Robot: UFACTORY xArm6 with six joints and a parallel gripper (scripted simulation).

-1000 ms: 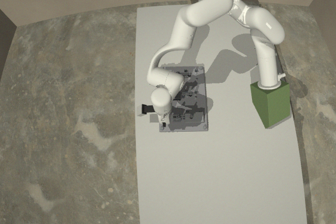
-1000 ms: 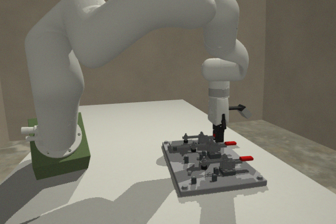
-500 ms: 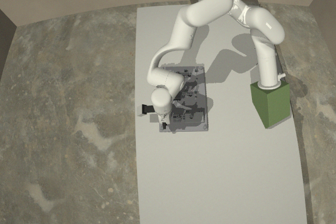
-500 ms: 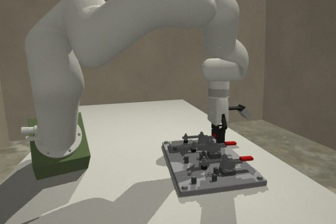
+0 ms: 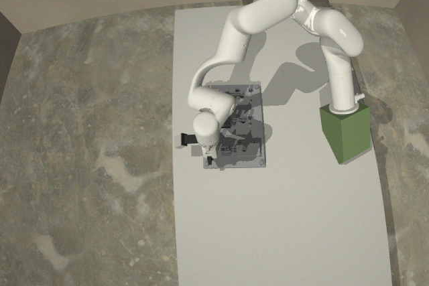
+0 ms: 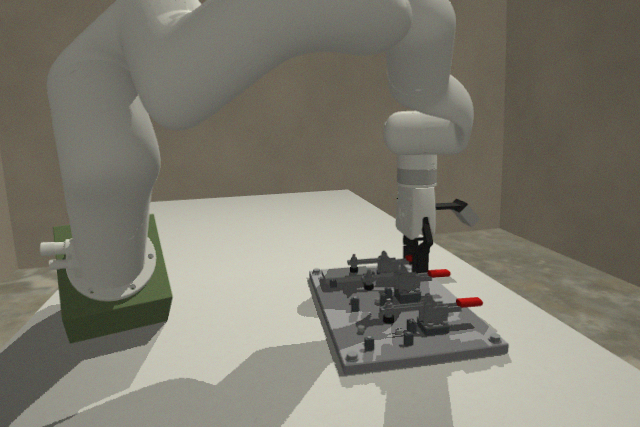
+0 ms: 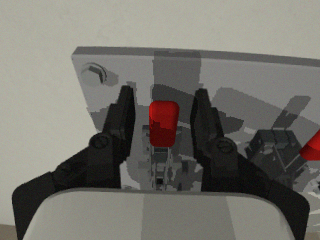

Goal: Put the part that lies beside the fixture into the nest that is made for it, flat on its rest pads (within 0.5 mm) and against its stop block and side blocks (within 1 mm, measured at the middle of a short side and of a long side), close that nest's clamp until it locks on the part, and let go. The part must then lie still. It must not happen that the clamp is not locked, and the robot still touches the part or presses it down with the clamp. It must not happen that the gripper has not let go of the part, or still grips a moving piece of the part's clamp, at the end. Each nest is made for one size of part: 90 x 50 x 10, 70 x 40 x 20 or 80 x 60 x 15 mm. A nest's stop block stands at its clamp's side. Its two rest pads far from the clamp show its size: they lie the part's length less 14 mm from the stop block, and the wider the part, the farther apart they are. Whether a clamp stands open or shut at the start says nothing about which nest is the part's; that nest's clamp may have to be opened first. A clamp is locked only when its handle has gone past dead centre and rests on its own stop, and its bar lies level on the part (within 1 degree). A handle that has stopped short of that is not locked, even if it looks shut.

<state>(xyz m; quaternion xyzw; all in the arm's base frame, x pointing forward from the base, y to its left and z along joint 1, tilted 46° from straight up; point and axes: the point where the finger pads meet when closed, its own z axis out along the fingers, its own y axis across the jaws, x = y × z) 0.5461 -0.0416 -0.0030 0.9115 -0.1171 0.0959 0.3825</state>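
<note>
End effector (image 5: 209, 161) (image 6: 417, 259) (image 7: 163, 102): released, fingers apart.
Red handle (image 6: 408, 258) (image 7: 164, 124): sat between fingertips, untouched.
Fixture (image 5: 258, 163) (image 6: 423, 362) (image 7: 135, 62): was below.

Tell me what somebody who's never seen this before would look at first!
Probably the big, smooth white robot arm, arching from a green block-shaped base over to a flat grey metal plate. Next, maybe the bright red clamp handle between the open black fingers of the claw, which aren't touching it.
</note>
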